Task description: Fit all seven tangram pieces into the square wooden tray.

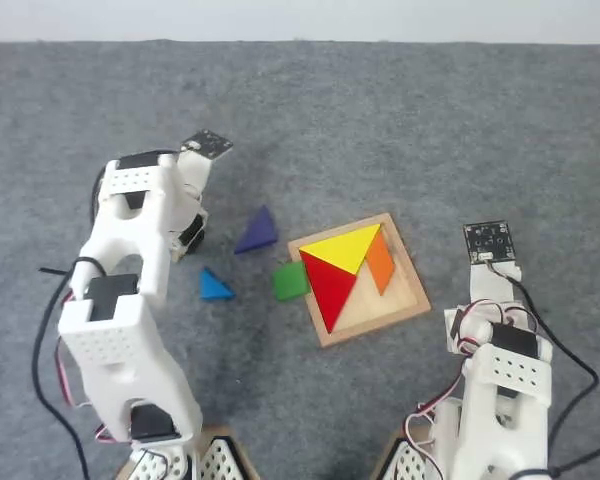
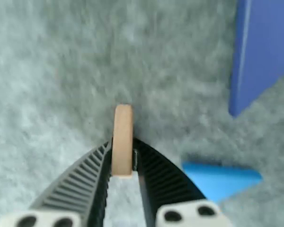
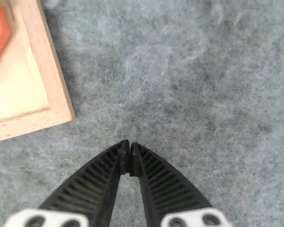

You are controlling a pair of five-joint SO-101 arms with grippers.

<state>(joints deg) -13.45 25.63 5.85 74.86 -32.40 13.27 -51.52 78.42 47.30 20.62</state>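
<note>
At centre right of the high view, the tray [image 1: 408, 298] holds yellow [image 1: 342, 248], red [image 1: 330, 285] and orange [image 1: 379, 262] pieces. A green square [image 1: 290, 281] lies just beside its left edge. Purple [image 1: 257, 232] and blue [image 1: 215, 286] triangles lie farther left. The left gripper [image 2: 122, 145] clamps a tan piece [image 2: 122, 125] on edge. The right gripper [image 3: 130, 147] is closed, empty, near the tray's corner.

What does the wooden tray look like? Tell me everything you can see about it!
The wooden tray is a flat square of pale wood with a raised rim. It lies at an angle on the grey table. Inside sit a yellow triangle, a red triangle and an orange piece, packed together; the rest of its floor is bare. A green piece lies just outside one edge.
</note>
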